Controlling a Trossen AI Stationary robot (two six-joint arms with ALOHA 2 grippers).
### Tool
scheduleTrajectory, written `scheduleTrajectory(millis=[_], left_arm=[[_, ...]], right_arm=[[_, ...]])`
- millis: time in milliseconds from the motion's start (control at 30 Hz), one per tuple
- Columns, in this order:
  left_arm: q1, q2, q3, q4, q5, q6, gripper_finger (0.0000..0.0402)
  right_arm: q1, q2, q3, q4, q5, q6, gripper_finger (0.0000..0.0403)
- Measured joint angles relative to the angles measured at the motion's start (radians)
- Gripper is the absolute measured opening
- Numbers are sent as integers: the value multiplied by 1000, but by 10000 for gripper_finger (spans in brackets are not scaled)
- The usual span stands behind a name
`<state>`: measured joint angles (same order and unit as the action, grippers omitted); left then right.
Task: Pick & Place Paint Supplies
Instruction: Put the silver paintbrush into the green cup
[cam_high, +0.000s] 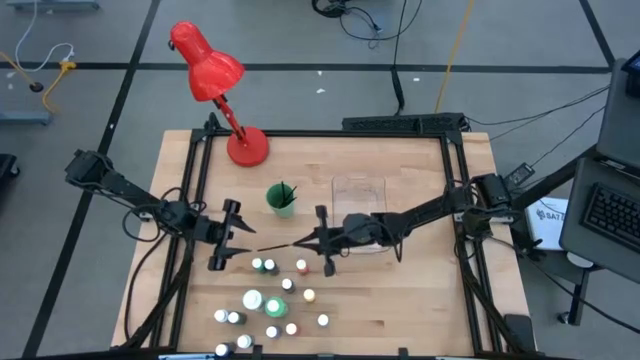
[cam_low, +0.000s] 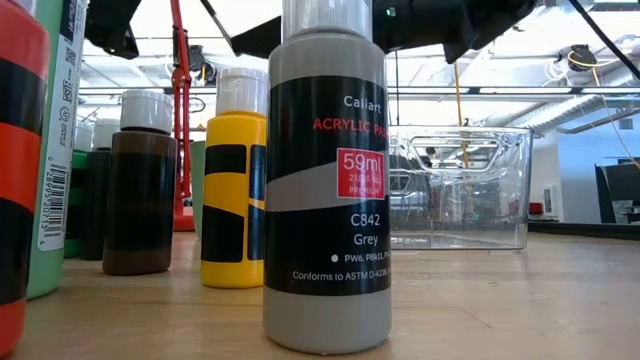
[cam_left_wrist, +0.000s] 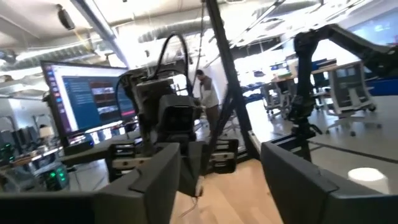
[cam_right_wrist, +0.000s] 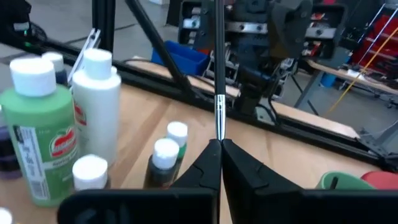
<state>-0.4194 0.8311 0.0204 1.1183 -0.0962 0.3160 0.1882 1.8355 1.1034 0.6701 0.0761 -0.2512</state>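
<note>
- Looking down on the counter (cam_high: 420, 300), we see the right hand (cam_right_wrist: 219, 149) closed tight on a thin dark brush (cam_right_wrist: 219, 74), its fingers pinching the shaft near one end.
- The brush lies roughly level above the wood, pointing from the right hand towards the left hand (cam_high: 240, 236).
- The left hand stands wide open just beside the brush's free end and, from its own wrist view, has nothing between its fingers.
- The bottles (cam_high: 270, 298) stand loose in a cluster at the near edge of the counter, below both hands; none is in a container.
- We judge the chief risk to be the brush swivelling or slipping, since it is gripped so far from its middle and a quick swing could tip it out.
- A low sweep of the brush, or of either arm, could topple the white-capped bottles, which stand close together.
- The open left hand sits in line with the brush, so a careless turn could knock the tip against its fingers.
- The green cup (cam_high: 282, 199) behind the hands holds a few thin dark brushes, standing tilted.
- Lowering another in at a slant could catch the rim and tip the cup.
- The clear box (cam_high: 360, 190) beside the cup looks empty to us.
</note>
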Motion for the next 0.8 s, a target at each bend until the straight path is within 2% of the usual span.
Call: scheduleTrajectory(millis=[67, 167, 267, 533, 667, 800], left_arm=[[0, 0, 2, 0, -5, 9, 243], [0, 8, 11, 2, -36, 12, 249], [1, 28, 30, 0, -61, 13, 250], [1, 111, 109, -15, -62, 49, 250], [1, 128, 135, -13, -105, 30, 250], [2, 133, 156, -10, -106, 14, 250]], right_arm=[[-5, 0, 13, -11, 0, 9, 0], [-19, 0, 76, -124, 6, 61, 0], [-33, 0, 118, -192, 50, 73, 0], [-44, 0, 122, -170, 51, 45, 0], [-41, 0, 122, -174, 54, 25, 0], [-37, 0, 122, -174, 53, 19, 0]])
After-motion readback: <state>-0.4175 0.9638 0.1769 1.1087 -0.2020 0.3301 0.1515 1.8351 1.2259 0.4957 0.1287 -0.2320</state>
